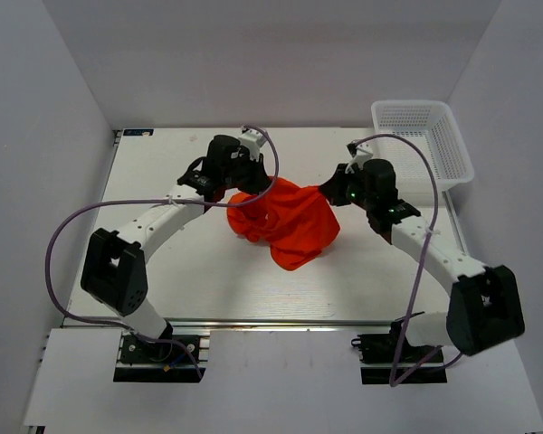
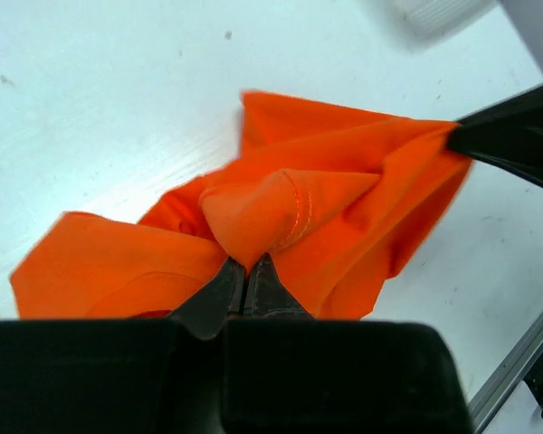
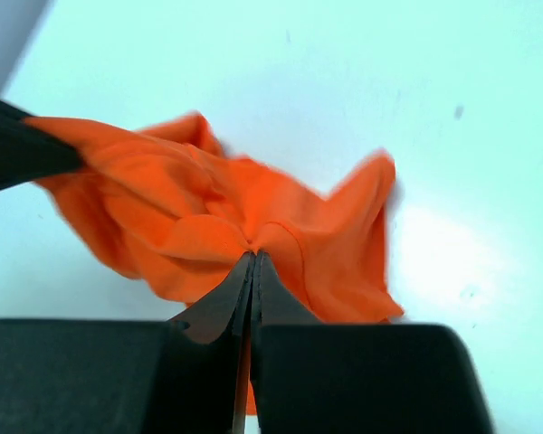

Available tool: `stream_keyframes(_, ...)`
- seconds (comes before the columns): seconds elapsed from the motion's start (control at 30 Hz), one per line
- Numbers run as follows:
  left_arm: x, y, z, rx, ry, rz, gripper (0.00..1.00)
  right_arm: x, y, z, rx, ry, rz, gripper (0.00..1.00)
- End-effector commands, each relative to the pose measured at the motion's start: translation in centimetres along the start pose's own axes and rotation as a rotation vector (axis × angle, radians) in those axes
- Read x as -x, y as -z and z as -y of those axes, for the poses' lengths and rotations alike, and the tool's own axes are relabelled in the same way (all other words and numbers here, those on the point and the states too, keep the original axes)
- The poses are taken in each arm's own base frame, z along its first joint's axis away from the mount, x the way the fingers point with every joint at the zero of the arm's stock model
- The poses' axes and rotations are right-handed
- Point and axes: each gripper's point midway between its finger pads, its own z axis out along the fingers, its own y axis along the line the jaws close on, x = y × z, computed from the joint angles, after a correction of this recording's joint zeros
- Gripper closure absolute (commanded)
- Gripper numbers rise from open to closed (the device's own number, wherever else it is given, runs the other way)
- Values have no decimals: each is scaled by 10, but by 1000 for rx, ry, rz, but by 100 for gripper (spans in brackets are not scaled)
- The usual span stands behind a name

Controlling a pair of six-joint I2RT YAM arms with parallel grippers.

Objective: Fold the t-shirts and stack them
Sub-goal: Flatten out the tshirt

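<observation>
The orange-red t-shirt (image 1: 290, 226) hangs bunched between both grippers over the middle of the white table. My left gripper (image 1: 246, 179) is shut on a fold of the t-shirt (image 2: 281, 212) at its left upper edge. My right gripper (image 1: 337, 192) is shut on a fold of the t-shirt (image 3: 253, 231) at its right upper edge. The cloth is stretched a little between the two grips, and its lower part sags to the table. In the left wrist view the right gripper's dark fingers (image 2: 511, 136) pinch the far corner.
A white mesh basket (image 1: 423, 137) stands at the back right corner, apart from the shirt. The table's (image 1: 208, 280) near edge is a metal rail (image 1: 271, 321). Purple cables loop off both arms.
</observation>
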Motion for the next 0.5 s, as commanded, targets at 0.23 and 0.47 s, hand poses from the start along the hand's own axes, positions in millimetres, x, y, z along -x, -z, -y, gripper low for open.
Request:
stream_keyframes(0.23,177,156,116,-270,-333,476,100,163,121,-84,138,281,491,100)
stream_keyframes(0.47,221,281,185,-439,-521,713,100,219,224,-145,260,449,689,100)
